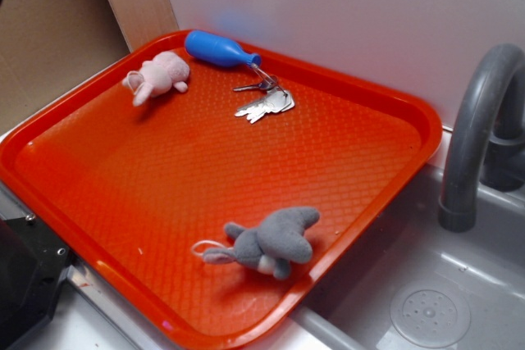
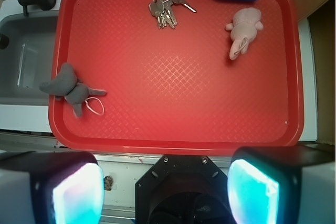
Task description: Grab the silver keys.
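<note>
The silver keys [image 1: 267, 102] lie fanned on wire rings near the far edge of the red tray [image 1: 82, 202], just beside the neck of a blue plastic bottle toy [image 1: 217, 48]. In the wrist view the keys [image 2: 165, 9] sit at the top centre of the tray [image 2: 173, 135]. My gripper [image 2: 165, 192] hovers high above the tray's near edge, far from the keys. It is open, its two glowing pads [image 2: 76, 195] wide apart with nothing between them. The gripper does not show in the exterior view.
A pink plush toy [image 1: 157, 75] lies at the tray's far left corner. A grey plush toy [image 1: 271, 242] rests near the tray's front right edge. A grey sink [image 1: 426, 301] with a curved faucet [image 1: 476, 129] lies to the right. The black robot base [image 2: 181, 182] sits below.
</note>
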You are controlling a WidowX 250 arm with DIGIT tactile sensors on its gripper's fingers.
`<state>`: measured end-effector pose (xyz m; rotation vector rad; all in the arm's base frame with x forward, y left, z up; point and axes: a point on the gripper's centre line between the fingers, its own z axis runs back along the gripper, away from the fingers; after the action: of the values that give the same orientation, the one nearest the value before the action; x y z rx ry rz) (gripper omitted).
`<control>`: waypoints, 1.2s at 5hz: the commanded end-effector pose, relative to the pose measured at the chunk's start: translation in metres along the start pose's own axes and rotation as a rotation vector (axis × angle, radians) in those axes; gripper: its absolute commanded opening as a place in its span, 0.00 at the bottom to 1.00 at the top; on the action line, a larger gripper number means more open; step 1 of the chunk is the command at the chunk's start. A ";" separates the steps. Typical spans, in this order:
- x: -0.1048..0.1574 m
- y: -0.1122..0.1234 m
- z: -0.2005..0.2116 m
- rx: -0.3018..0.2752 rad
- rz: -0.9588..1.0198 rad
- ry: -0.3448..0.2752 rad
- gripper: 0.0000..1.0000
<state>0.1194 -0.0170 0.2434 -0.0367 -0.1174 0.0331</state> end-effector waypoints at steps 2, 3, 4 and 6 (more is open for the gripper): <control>0.043 -0.012 -0.014 0.002 0.177 0.013 1.00; 0.084 -0.026 -0.028 0.023 0.261 -0.014 1.00; 0.118 -0.024 -0.046 0.057 0.322 -0.040 1.00; 0.155 0.005 -0.065 0.003 0.546 -0.073 1.00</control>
<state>0.2774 -0.0183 0.1836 -0.0493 -0.1359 0.5635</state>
